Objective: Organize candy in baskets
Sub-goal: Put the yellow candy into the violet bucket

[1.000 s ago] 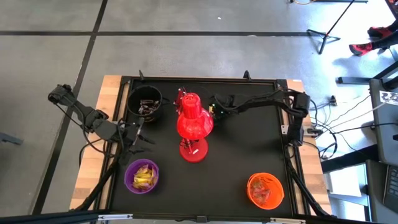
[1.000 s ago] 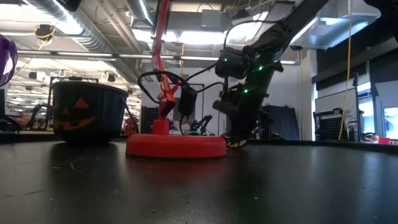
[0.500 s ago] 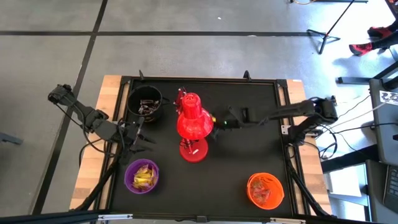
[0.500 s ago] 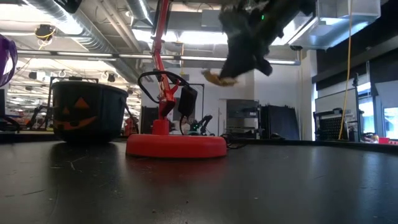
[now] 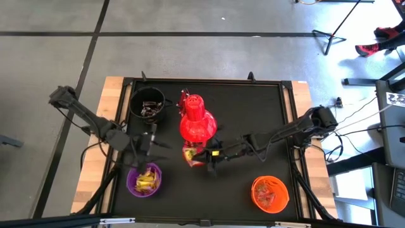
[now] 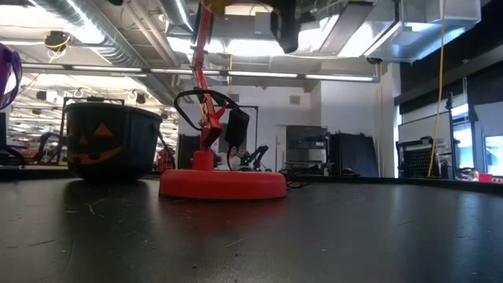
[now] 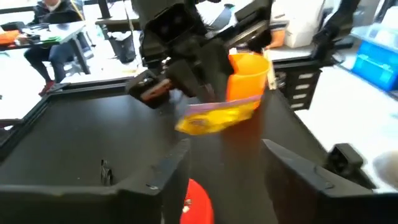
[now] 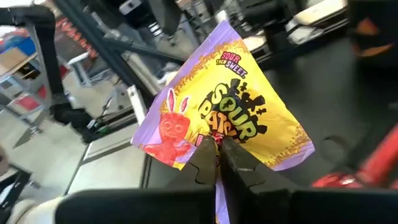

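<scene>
**Right gripper holding up a yellow candy bag**

The right gripper [image 8: 219, 155] is pinching a small yellow and purple wrapped candy bag [image 8: 221, 112] with its 2 fingers squeezed tight on it. It is holding the bag up in the air by the red desk lamp with a round base [image 5: 196, 130]. The left gripper [image 5: 152, 140] is waiting with its fingers apart, just above the small round purple plastic bucket [image 5: 144, 178]. The black bucket [image 5: 147, 104] and the orange bucket [image 5: 270, 193] are sitting on the black table [image 5: 253, 120].
</scene>
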